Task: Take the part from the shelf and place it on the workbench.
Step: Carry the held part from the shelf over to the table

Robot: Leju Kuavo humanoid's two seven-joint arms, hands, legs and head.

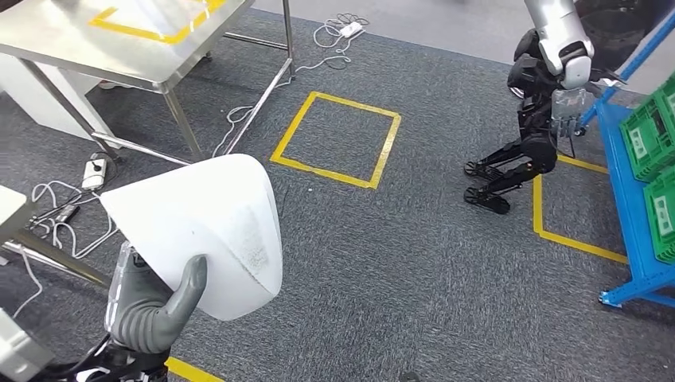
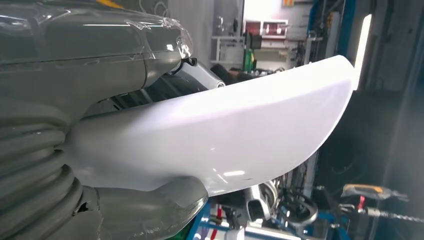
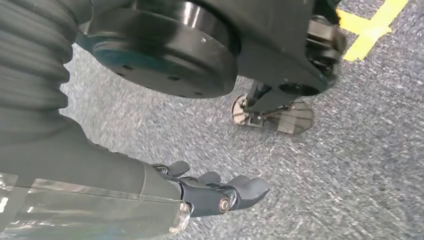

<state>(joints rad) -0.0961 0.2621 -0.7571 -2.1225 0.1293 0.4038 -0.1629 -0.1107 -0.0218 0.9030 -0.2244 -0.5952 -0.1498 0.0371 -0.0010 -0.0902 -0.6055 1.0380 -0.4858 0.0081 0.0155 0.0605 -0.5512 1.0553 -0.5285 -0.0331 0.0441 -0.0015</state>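
The part (image 1: 211, 227) is a large white curved shell, and my left hand (image 1: 159, 310) grips it from below at the lower left of the head view, a grey thumb pressed on its face. In the left wrist view the white part (image 2: 240, 140) sits clamped between the hand's (image 2: 90, 65) thumb and fingers. A steel workbench (image 1: 119, 56) with yellow tape on its top stands at the upper left. The blue shelf (image 1: 629, 207) stands at the right edge. My right hand (image 3: 210, 192) hangs over the carpet, fingers loosely apart, holding nothing.
Green crates (image 1: 649, 139) sit on the blue shelf. A yellow taped square (image 1: 338, 139) marks the grey carpet between workbench and shelf. White cables and a power strip (image 1: 94, 171) lie by the workbench legs. More yellow tape (image 1: 573, 239) runs near the shelf.
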